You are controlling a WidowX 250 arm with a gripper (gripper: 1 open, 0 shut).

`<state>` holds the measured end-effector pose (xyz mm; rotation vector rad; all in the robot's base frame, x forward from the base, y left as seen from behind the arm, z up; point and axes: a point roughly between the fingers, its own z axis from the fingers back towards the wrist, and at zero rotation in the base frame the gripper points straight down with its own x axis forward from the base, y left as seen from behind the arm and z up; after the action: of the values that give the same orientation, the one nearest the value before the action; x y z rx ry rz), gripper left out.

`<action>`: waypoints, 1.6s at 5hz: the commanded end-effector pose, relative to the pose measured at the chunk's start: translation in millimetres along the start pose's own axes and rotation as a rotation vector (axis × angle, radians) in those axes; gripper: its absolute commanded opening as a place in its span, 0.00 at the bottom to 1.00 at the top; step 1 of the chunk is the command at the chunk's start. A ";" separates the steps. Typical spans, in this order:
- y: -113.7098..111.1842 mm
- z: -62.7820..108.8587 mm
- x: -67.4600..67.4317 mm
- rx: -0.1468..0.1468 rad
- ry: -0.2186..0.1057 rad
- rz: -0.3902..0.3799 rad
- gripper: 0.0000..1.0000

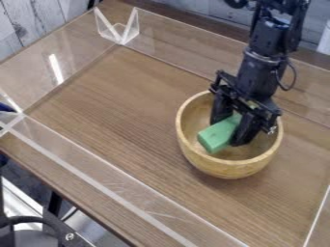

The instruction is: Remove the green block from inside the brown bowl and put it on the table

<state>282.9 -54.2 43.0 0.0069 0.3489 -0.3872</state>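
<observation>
The green block (pixel 219 134) lies tilted inside the brown bowl (pixel 194 152), its lower end down toward the bowl's near-left inner wall and its upper end raised toward the gripper (pixel 250 124). The black gripper reaches steeply down into the bowl from above its far-right side, and its fingers are drawn in as far as the block allows, pinched on the raised end of the block. That end sits between the dark finger parts, so the exact line of contact is hard to see. The block is still within the bowl's rim and not on the wood surface.

The bowl stands on the table (pixel 116 106) toward its right edge, closer to the near side than the far one, with open wood grain stretching away to its left. Clear acrylic walls (pixel 52 68) border the table, and a small clear bracket (pixel 119 26) stands at the far-left corner.
</observation>
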 end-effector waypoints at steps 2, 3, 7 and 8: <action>2.4 19.2 10.2 0.035 -0.059 0.009 0.00; 3.8 21.4 9.6 0.044 -0.065 0.008 0.00; 14.8 47.8 -2.9 -0.011 -0.155 0.027 0.00; 35.2 63.5 3.2 0.055 -0.199 0.072 0.00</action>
<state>309.9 -27.4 76.3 0.0256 0.2249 -0.3238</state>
